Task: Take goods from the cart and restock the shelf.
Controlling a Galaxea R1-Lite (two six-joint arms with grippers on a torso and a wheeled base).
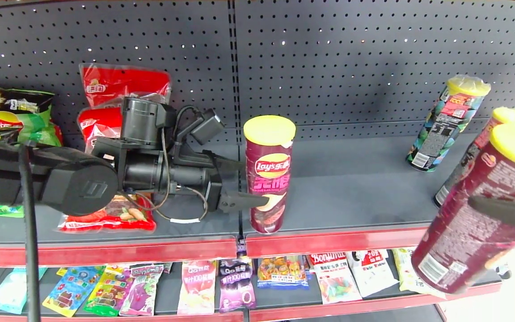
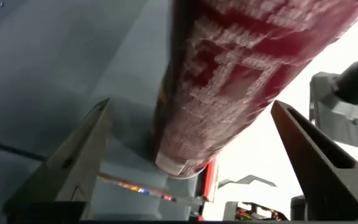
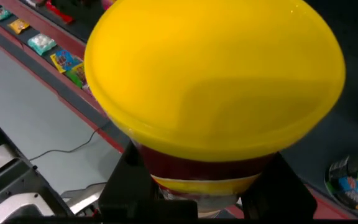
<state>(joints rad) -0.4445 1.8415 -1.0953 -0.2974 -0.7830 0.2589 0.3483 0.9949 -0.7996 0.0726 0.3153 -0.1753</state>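
A maroon chips can [image 1: 270, 152] with a yellow lid stands upright near the front edge of the upper shelf [image 1: 351, 192], at its middle. My left gripper [image 1: 253, 183] comes in from the left and is open, one finger on each side of the can's lower half; in the left wrist view the can [image 2: 229, 81] sits between the spread fingers [image 2: 79, 155] without touching them. At the right, in front of the shelf edge, my right gripper [image 1: 476, 210] is shut on a second maroon chips can [image 1: 463, 232], held tilted. Its yellow lid [image 3: 216, 74] faces the right wrist camera.
A teal patterned can [image 1: 445, 125] leans at the back right, and another yellow-lidded can [image 1: 476, 152] stands just behind the held one. Red snack bags [image 1: 119, 89] and green chip bags [image 1: 16, 116] crowd the shelf's left. Candy bags [image 1: 235, 281] line the lower shelf.
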